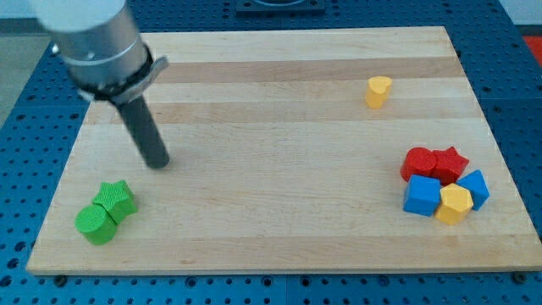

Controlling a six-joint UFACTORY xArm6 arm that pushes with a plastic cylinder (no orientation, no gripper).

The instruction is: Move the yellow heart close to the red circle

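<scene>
The yellow heart (378, 91) lies alone near the view's top right of the wooden board. The red circle (417, 163) sits at the view's right in a tight cluster, touching a red star (450, 163). My tip (157, 163) is far to the view's left of both, on bare board, above and right of the green blocks. It touches no block.
In the right cluster a blue cube (422, 196), a yellow hexagon (455, 203) and another blue block (476, 188) lie just below the red circle and star. A green star (115, 197) and a green circle (95, 224) sit at the view's bottom left. The board's right edge (500, 169) is close to the cluster.
</scene>
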